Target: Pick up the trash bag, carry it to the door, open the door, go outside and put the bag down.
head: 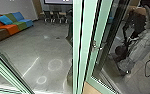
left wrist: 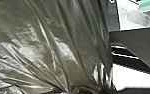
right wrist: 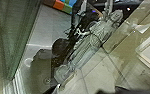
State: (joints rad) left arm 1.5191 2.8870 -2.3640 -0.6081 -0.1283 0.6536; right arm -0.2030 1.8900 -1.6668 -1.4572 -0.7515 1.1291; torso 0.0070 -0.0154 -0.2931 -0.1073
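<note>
Bag (left wrist: 48,37) nearest, large at left wrist, pleats drawn together at left gripper (left wrist: 89,90); that gripper looks closed on the gathered plastic. Pick-up done, I judge; carry under way. Then, left to right in head view: sofa (head: 12,25) in colored blocks, chairs (head: 55,17) under screen (head: 58,2), marks on it not readable, no brand or label legible anywhere. Green-framed door (head: 101,27), handle (head: 94,45) with nothing on it; ajar or fastened, can't tell. Right gripper (right wrist: 113,91): state can't be told. Bag not set down. Left to do, by my reading: get clear of the doorway, lower bag outside
</note>
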